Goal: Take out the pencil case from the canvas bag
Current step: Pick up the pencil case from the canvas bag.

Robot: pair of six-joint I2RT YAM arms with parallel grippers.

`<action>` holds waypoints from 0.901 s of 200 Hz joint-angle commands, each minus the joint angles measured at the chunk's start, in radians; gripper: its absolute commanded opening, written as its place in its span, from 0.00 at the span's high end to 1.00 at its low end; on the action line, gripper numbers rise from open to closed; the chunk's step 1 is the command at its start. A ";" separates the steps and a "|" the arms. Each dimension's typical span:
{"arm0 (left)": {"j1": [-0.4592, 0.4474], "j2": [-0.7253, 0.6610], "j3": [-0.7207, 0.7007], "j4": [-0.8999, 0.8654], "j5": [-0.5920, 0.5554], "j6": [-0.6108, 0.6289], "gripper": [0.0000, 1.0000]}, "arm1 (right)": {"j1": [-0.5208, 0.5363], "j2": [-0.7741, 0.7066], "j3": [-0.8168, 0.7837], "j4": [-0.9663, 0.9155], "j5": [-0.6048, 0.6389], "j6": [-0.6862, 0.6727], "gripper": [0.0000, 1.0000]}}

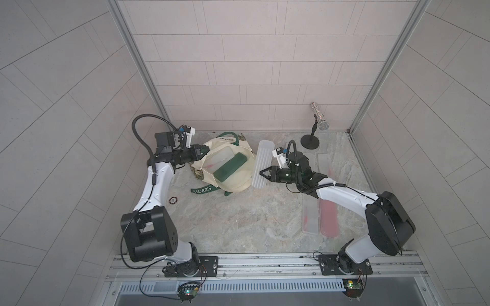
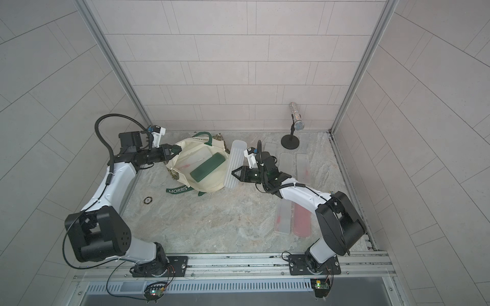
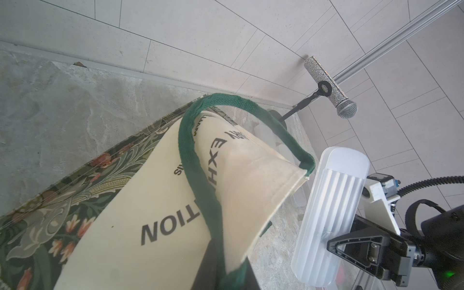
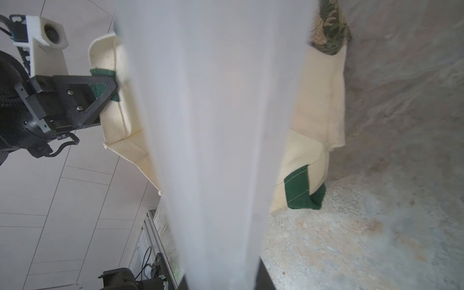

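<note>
Pencil case, a frosted white ribbed one, is outside the canvas bag in both top views. It lies lengthwise just beside the bag's open mouth, on the right arm's side. The right gripper is clamped narrowly on its long edge. The left gripper is pinched on the opposite rim of the bag and holds the mouth open. Inside the bag lie a dark green case and a clear case. A microphone stands on its stand at the far edge of the table.

The left wrist view looks along the cream canvas bag and its green strap. Beyond the bag the pencil case is tilted, and the right gripper is closed on its side.

In the right wrist view the pencil case fills the middle, blurred. Behind it the left gripper grips the canvas bag where a green strap is sewn to the rim.
</note>
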 commanded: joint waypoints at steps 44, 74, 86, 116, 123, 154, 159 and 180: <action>0.025 0.004 0.018 0.026 0.077 0.027 1.00 | -0.079 0.025 0.115 -0.206 -0.012 -0.105 0.91; 0.030 0.007 0.013 0.012 0.101 0.028 1.00 | -0.140 0.065 0.168 -0.268 -0.036 -0.102 0.91; 0.033 0.001 -0.002 0.016 0.114 0.028 1.00 | -0.155 0.069 0.175 -0.275 -0.027 -0.110 0.91; 0.035 -0.023 -0.037 0.037 0.111 0.034 1.00 | -0.187 0.093 0.206 -0.288 -0.016 -0.126 0.91; 0.036 -0.033 -0.044 0.041 0.105 0.038 1.00 | -0.195 0.106 0.217 -0.291 -0.017 -0.126 0.91; 0.036 -0.064 -0.078 0.050 0.085 0.063 1.00 | -0.217 0.179 0.284 -0.304 -0.031 -0.123 0.91; 0.037 -0.066 -0.083 0.051 0.084 0.067 1.00 | -0.218 0.191 0.294 -0.305 -0.031 -0.122 0.91; 0.038 -0.070 -0.110 0.068 0.086 0.061 1.00 | -0.224 0.249 0.344 -0.318 -0.030 -0.127 0.91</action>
